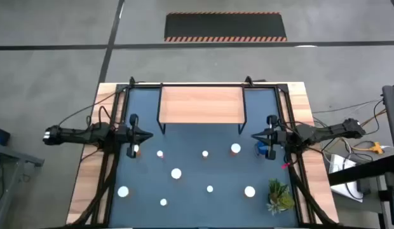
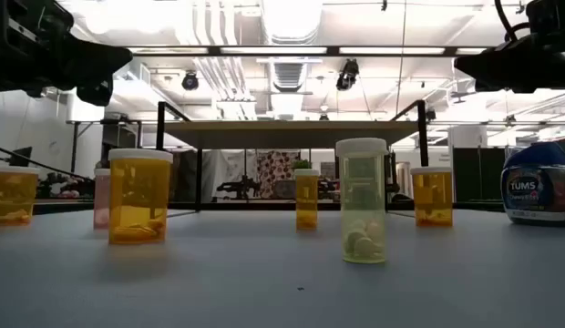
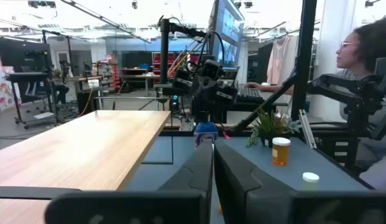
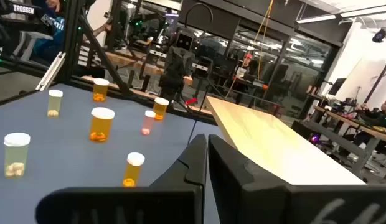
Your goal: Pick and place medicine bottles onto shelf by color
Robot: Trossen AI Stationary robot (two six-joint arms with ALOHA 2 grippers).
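Several white-capped medicine bottles, among them a wide orange one (image 2: 137,196) and a pale one (image 2: 363,202), stand upright on their bases, scattered over the dark blue mat (image 1: 197,178). A blue bottle (image 1: 262,149) stands near the mat's right side, just below my right arm. The light wooden shelf (image 1: 200,105) stands on black legs at the far middle, with nothing on its top. My left gripper (image 1: 150,135) is shut and hovers level, left of the shelf's near edge and pointing right. My right gripper (image 1: 252,135) is shut, mirrors it from the right, and holds nothing.
A small green plant (image 1: 279,196) stands at the near right corner. The mat lies in a black frame (image 1: 114,159) on a wooden table. A seated person (image 3: 367,56) shows beyond the table's right side. There is open mat between the bottles (image 1: 190,137) and the shelf.
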